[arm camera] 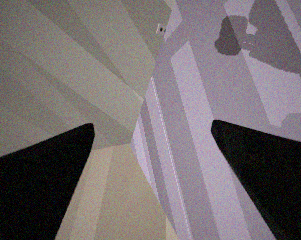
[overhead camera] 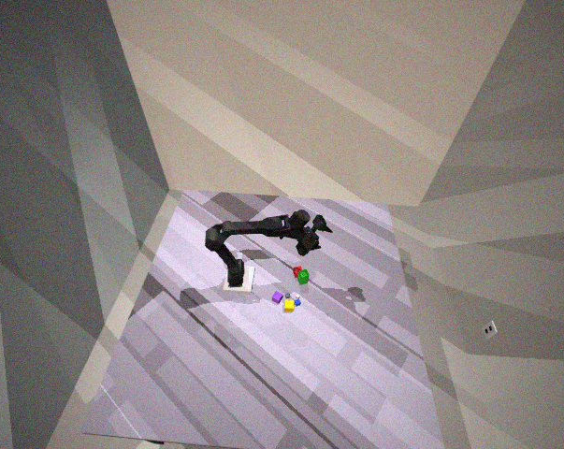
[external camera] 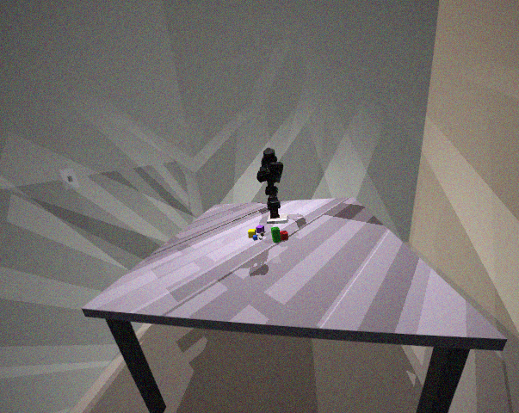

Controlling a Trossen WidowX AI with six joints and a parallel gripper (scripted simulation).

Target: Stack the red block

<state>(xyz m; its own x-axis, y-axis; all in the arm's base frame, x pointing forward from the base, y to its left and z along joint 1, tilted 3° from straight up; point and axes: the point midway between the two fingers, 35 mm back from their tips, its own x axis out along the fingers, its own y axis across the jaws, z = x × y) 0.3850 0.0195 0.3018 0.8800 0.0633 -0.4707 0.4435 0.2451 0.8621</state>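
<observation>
We've got the gripper wide open and empty up high, so we move over and then down onto the red block without bumping the green tower touching it.

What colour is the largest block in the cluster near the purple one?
Yellow, clearest in the top view.

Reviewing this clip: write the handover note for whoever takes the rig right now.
Tool: open, holding nothing, raised above the table, not yet over the blocks.
Red block: on the table, right beside the green tower; touching or not cannot be told.
Green tower: upright.
Small purple, yellow and blue blocks lie nearby, not part of the job.
Done: nothing stacked.
Left: descend, grasp the red block, lift it, set it on the tower, release gently.
</observation>
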